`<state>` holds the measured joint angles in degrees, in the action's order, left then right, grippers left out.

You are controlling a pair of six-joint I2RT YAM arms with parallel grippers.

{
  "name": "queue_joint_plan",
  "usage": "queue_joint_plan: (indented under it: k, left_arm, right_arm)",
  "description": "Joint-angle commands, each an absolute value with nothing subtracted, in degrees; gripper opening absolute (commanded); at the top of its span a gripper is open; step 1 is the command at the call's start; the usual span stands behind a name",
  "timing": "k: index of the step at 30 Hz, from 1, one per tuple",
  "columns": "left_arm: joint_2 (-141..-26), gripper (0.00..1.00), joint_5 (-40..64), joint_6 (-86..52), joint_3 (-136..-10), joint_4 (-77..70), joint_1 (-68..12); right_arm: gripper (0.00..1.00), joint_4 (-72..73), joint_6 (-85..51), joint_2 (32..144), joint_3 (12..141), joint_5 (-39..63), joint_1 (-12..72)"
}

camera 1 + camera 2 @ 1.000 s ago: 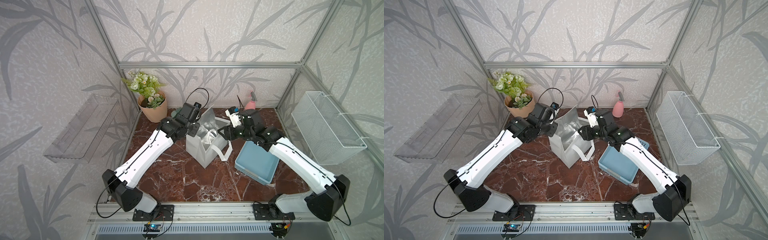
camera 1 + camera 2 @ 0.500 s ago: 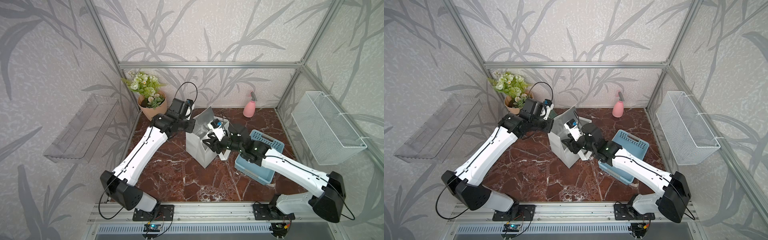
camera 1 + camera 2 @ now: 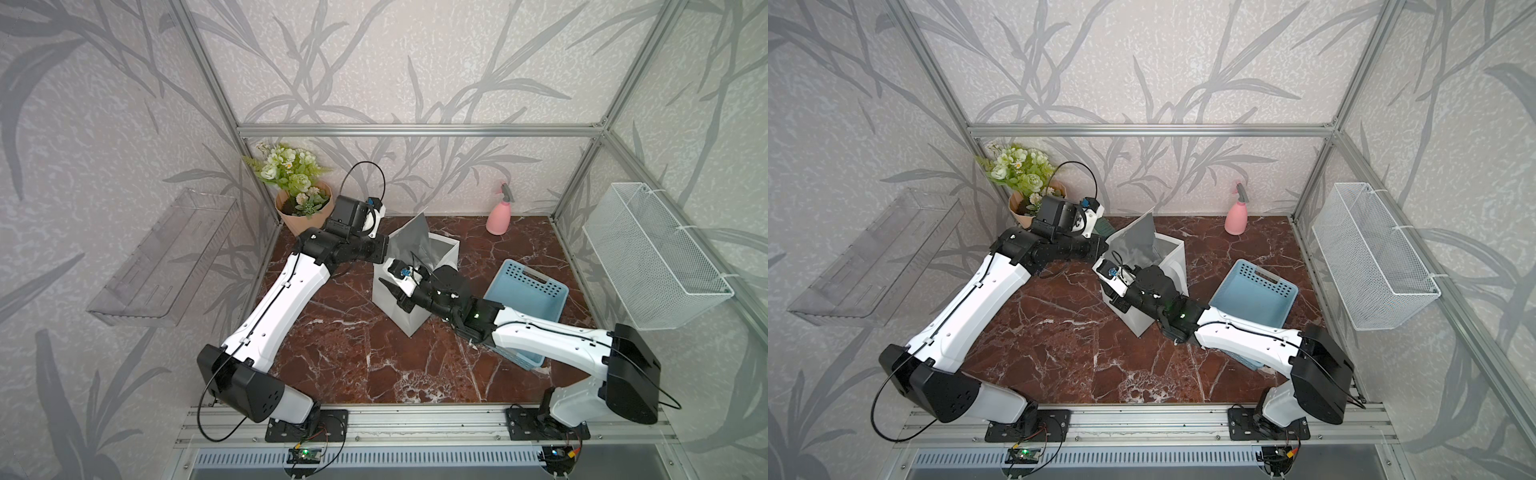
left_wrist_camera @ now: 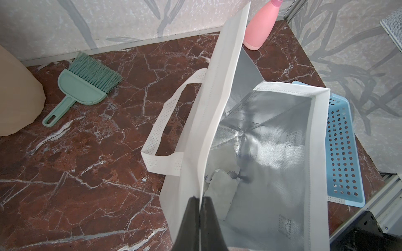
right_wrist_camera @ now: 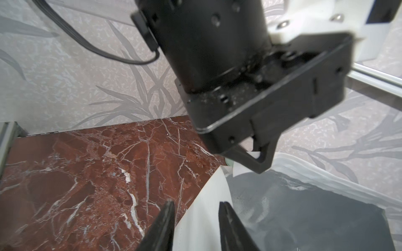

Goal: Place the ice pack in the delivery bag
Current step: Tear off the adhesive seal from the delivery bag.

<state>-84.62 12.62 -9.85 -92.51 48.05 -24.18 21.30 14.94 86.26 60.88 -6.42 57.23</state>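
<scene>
The delivery bag (image 3: 409,324) (image 3: 1138,322) stands open mid-table, a white tote with silver foil lining. My left gripper (image 3: 384,251) (image 3: 1102,249) (image 4: 199,198) is shut on its flap lid (image 4: 228,65), holding the flap upright. A whitish crumpled pack, apparently the ice pack (image 4: 220,189), lies on the bag's foil floor against the near wall. My right gripper (image 3: 392,295) (image 3: 1116,300) (image 5: 196,203) is open astride the bag's front-left wall (image 5: 202,217), one finger outside over the table, the other above the lining. A white loop handle (image 4: 161,130) hangs outside.
A blue perforated tray (image 3: 528,291) lies tilted right of the bag, under my right forearm. A pink spray bottle (image 3: 498,216) stands at the back wall, a flower pot (image 3: 303,216) at the back left, and a green hand brush (image 4: 87,84) beside it. A wire basket (image 3: 652,257) hangs on the right wall.
My right gripper moved from above the bag's right side across to its front-left wall, jaws narrowing. My left gripper stayed in place, still clamped on the flap.
</scene>
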Motion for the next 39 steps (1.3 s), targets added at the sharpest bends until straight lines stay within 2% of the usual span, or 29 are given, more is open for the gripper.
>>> queue_joint_plan:
  k: [1, 6, 9, 20, 30, 39]
  left_arm:
    - [-83.32, 0.03, 14.46, -10.49, -91.42, 47.55, -23.82]
    - [-83.30, 0.03, 14.74, -10.46, -91.78, 47.55, -23.73]
    - [-83.17, 0.03, 15.14, -10.46, -91.54, 47.46, -23.64]
    - [-83.06, 0.03, 15.85, -10.67, -91.36, 47.48, -23.56]
    - [-82.84, 0.03, 15.82, -10.77, -91.22, 47.46, -23.47]
    - [-82.79, 0.03, 15.88, -10.81, -90.94, 47.42, -23.47]
  right_arm:
    - [0.33, 26.95, 19.30, 87.74, 62.27, -11.88, 57.40]
    - [0.31, 29.71, 20.51, 89.10, 61.99, -14.18, 57.42]
    - [0.26, 30.76, 21.36, 89.71, 62.18, -14.41, 57.39]
    - [0.25, 29.77, 22.36, 93.15, 65.24, -17.86, 57.41]
    - [0.20, 30.33, 23.20, 93.58, 64.13, -19.90, 57.40]
    - [0.17, 30.17, 23.45, 93.87, 64.13, -18.60, 57.41]
